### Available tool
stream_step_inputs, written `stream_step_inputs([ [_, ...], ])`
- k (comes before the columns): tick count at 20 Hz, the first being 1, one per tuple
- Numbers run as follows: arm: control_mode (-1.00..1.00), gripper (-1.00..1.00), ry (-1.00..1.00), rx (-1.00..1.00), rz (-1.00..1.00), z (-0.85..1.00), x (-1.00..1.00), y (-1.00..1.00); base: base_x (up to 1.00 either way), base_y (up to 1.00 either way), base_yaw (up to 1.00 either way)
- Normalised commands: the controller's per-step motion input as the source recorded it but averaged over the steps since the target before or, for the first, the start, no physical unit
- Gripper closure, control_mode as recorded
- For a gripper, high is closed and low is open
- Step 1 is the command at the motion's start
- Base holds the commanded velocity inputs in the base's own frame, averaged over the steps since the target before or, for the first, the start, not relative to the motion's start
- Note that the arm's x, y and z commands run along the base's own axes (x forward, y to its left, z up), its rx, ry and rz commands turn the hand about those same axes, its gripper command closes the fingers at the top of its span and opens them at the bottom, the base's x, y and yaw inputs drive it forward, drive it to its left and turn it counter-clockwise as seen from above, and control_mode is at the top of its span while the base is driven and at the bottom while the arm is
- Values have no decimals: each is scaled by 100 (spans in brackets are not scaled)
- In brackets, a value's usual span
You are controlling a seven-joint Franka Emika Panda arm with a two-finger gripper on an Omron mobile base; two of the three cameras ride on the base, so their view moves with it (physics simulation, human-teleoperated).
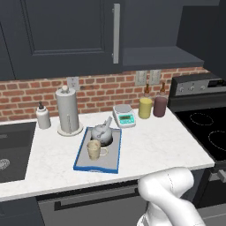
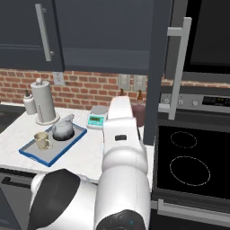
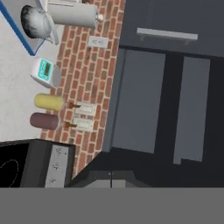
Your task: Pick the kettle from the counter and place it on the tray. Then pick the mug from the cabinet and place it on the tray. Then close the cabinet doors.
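Presently the gripper (image 3: 110, 178) is fully closed, fingertips together, holding nothing; kettle (image 1: 102, 132) and mug (image 1: 94, 149) sit on the tray (image 1: 82, 155).

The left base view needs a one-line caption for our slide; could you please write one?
Kettle and mug sit together on the blue-rimmed tray on the marble counter.

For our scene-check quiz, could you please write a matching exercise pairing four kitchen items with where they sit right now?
Items:
1. kettle
2. mug
3. kitchen scale
4. paper-towel roll

Places:
A. on the counter, just behind the tray
B. on the tray, nearer the front edge
C. on the counter, left of the tray's far end
D. on the tray, nearer the brick wall

Pairs: 1-D, 2-B, 3-A, 4-C
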Motion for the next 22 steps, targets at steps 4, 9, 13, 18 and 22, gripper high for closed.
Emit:
stream_step_inputs([
  [4,-100,100,0,2,-4,0,-7,-100,0,0,0],
  [9,-100,100,0,2,-3,-9,0,-93,0,0,0],
  [13,-100,100,1,6,-2,-33,16,-79,0,0,0],
  [18,-100,100,-1,2,-1,-23,-16,-80,0,0,0],
  [22,-100,100,-13,0,-3,-4,-79,-75,0,0,0],
])
